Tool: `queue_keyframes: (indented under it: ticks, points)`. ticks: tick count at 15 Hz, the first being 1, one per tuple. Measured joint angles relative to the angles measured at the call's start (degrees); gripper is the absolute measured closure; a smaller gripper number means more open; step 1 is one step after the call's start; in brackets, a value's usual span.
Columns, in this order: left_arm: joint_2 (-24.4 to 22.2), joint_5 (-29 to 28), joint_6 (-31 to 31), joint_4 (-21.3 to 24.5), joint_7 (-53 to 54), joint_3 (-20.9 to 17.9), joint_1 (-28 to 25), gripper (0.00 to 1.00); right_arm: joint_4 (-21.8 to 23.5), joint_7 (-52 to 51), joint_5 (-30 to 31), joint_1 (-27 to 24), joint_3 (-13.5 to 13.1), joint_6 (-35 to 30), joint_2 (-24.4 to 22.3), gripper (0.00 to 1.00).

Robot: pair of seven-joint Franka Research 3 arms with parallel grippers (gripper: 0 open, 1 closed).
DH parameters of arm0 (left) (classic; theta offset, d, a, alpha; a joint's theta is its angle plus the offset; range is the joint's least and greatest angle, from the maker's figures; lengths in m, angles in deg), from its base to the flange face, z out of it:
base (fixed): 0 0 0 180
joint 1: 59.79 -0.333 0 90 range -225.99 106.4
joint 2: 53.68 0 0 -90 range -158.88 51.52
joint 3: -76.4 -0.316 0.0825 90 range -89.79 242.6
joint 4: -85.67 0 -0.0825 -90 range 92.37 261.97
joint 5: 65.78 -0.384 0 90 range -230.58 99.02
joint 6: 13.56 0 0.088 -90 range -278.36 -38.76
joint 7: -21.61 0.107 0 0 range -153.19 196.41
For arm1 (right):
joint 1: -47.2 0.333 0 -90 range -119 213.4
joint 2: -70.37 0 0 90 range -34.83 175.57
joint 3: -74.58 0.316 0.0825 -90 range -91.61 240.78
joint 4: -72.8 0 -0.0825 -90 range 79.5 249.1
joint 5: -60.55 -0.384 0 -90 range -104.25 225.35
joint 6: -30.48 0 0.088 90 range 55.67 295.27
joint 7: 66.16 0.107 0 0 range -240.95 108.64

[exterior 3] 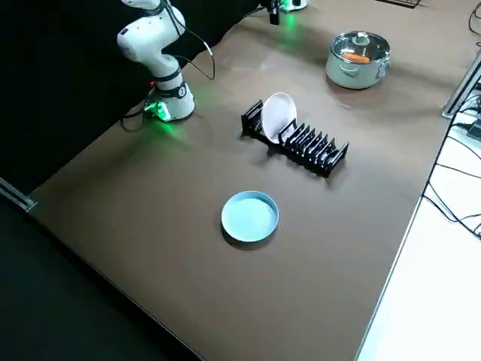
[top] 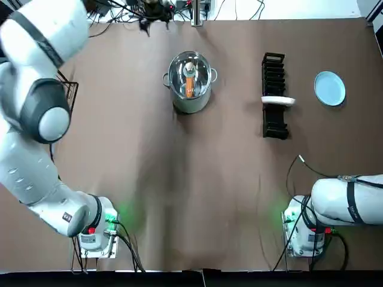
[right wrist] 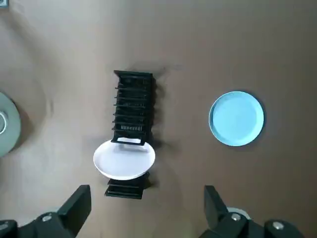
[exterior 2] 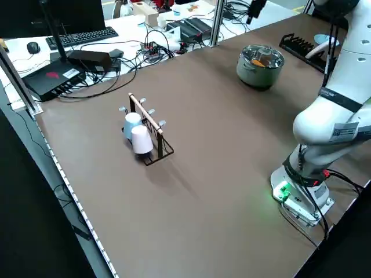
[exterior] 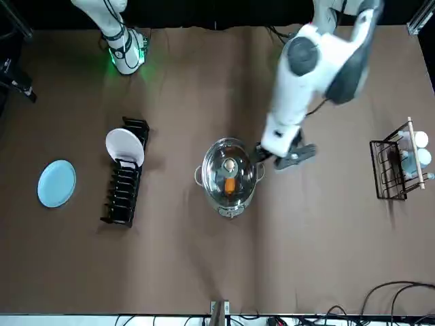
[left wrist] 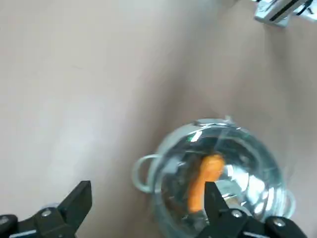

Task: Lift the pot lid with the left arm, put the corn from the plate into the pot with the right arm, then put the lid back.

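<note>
Pot (top: 192,106) stands on the far middle of the surface (top: 179,191). Glass lid (top: 201,72) sits on it, knob up. Corn (top: 189,86), an orange oblong piece, lies inside the pot, seen through the glass.

Left gripper (left wrist: 147,193): hangs just beside the pot, on the pot's left side. Fingers (left wrist: 79,198) spread wide and released, nothing between them. The wrist view looks down on the pot and lid. Contact with the lid cannot be made out; the front view shows the gripper off to the side of the knob, not over it.

Right gripper (right wrist: 147,196): released, fingers wide apart, grasping nothing. The arm is drawn back toward its base at the near right of the surface. Its wrist view looks down from high up on the dish rack and the blue plate.

Dish rack (top: 273,72): black, to the right of the pot and well apart from it. A white plate (top: 278,100) stands on edge in a slot near the rack's near end.

Blue plate (top: 330,88): flat on the surface, right of the rack, apart from it.

Cup rack (exterior 2: 152,124): at the far left edge, with a white cup (exterior 2: 141,139) and a light blue one hung on its pegs.
</note>
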Motion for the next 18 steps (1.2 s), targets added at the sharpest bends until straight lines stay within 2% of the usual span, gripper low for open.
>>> queue_keyframes:
  ticks: [1,2,6,14,18]
  points:
    - [-1.75,1.38,2.81,0.02,4.67,0.01,-1.87,0.00,-0.07,0.00,0.00,0.04,0.12,-0.27,0.14,0.00]
    - [-4.52,3.43,7.91,0.05,14.18,0.04,-5.13,0.00,0.16,-0.08,0.00,0.07,0.29,-1.06,0.87,0.00]
    - [-7.70,3.80,14.43,0.13,27.69,0.00,-9.27,0.00,0.66,-0.15,0.00,0.22,0.51,-1.15,1.97,0.00]
    - [-11.28,3.99,20.67,0.19,41.18,0.14,-15.94,0.00,0.59,-0.23,0.00,0.25,0.55,-0.60,1.96,0.00]
    - [-15.73,8.88,22.12,1.37,46.42,-0.19,-22.40,0.00,0.49,-0.27,0.00,0.23,0.46,-0.35,1.95,0.00]
